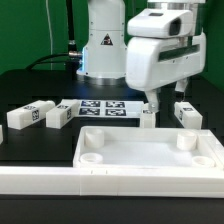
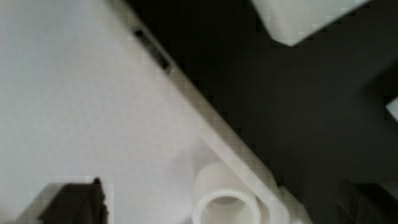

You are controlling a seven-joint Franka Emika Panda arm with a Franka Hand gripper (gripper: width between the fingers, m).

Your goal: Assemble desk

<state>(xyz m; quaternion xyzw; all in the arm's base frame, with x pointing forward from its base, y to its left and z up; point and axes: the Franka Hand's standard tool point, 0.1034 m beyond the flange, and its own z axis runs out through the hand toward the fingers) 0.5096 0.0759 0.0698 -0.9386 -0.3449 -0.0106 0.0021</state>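
Black worktop (image 1: 40,150) under everything. Marker board (image 1: 103,106) flat on it, mid-depth, near centre, tags facing up. Long white border rail (image 1: 35,181) along near edge, running from the exterior view's left to its right. Green backdrop (image 1: 25,30) beyond far edge. Wrist view blurred; dark worktop strip visible.

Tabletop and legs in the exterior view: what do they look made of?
Tabletop: likely moulded plastic, white, matte to faintly satin. The uniform colour, rounded raised rim and formed round sockets suggest it. Legs: seemingly the same white plastic, square blocks with soft edges. Their black-and-white tags look printed or stuck on, too small to tell which.
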